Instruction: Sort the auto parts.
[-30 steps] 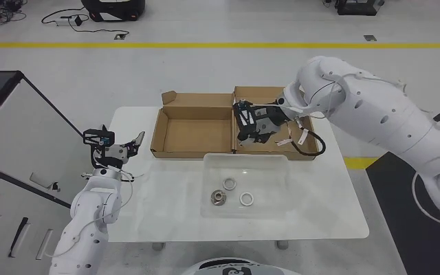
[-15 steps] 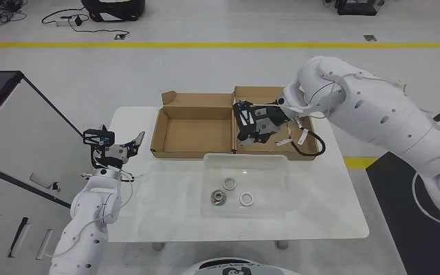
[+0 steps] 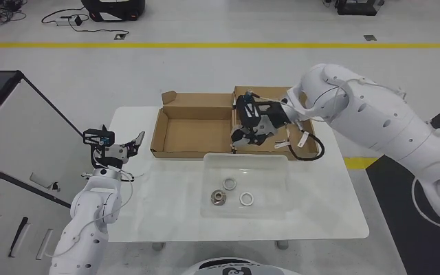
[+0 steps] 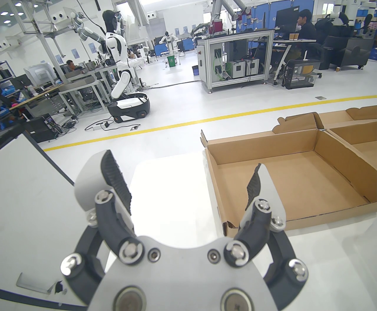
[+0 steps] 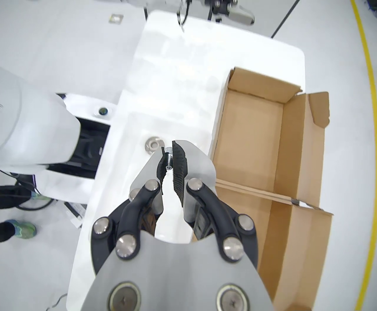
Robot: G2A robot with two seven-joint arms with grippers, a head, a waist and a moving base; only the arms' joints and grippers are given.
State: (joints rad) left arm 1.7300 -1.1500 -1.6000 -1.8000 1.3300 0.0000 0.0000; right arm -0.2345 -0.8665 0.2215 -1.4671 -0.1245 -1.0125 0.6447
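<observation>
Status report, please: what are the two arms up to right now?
Right gripper shut on a small bolt, near the clear tray. Left gripper open, empty, at the table's side. Nothing blocking.

The hall around my table — pale floor, a yellow line, benches beyond.

I stand on a glossy light-grey floor, crossed by a yellow line that runs past the far side of my white table. A small square floor plate sits just beyond the line, and a power strip lies there on its black cable. A white panel stands at my left. Farther off — an aluminium-framed rack holding grey boxes, desks with monitors, black office chairs and a green bin. Round ceiling lights glow overhead, and the light is bright and even.
</observation>
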